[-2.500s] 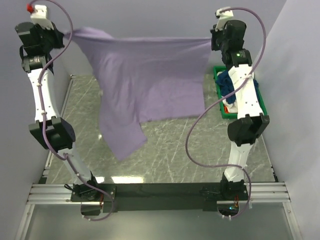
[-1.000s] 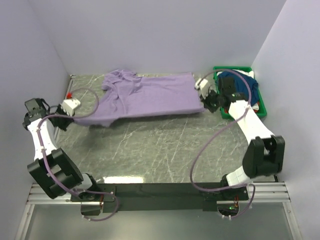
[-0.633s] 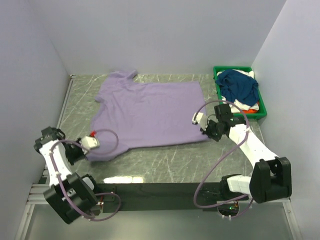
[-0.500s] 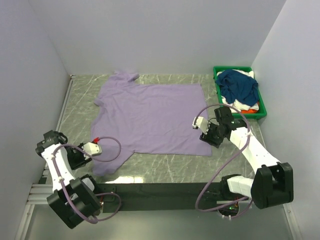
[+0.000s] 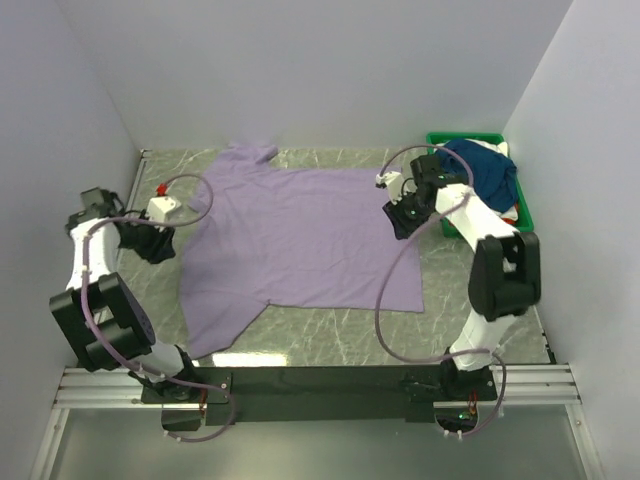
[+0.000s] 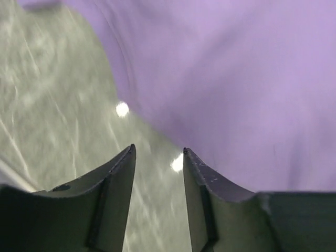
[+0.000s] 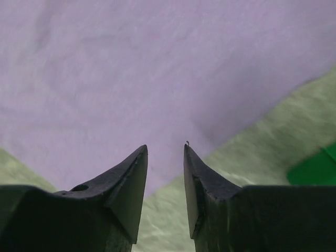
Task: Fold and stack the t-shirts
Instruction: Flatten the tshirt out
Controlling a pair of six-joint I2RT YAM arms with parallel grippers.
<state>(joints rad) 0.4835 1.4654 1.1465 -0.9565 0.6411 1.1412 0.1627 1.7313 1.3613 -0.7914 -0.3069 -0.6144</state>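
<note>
The light lavender t-shirt (image 5: 300,235) lies spread flat on the marble table, collar end at the left, one sleeve at the far left and one at the near left. My left gripper (image 5: 158,243) is open and empty, just off the shirt's left edge; in the left wrist view (image 6: 157,149) its fingers frame bare table beside the cloth (image 6: 236,79). My right gripper (image 5: 398,216) is open and empty above the shirt's right edge (image 7: 131,68); it also shows in the right wrist view (image 7: 165,147). A dark navy t-shirt (image 5: 478,172) lies in the bin over white and orange garments.
The green plastic bin (image 5: 437,142) stands at the back right, close behind my right gripper. Pale grey walls close in the table on the left, back and right. Bare marble (image 5: 330,330) shows in front of the shirt.
The shirt was held up by both grippers, then laid down and dragged flat. Both grippers have let go and moved back toward the far half, at the shirt's left and right edges.
</note>
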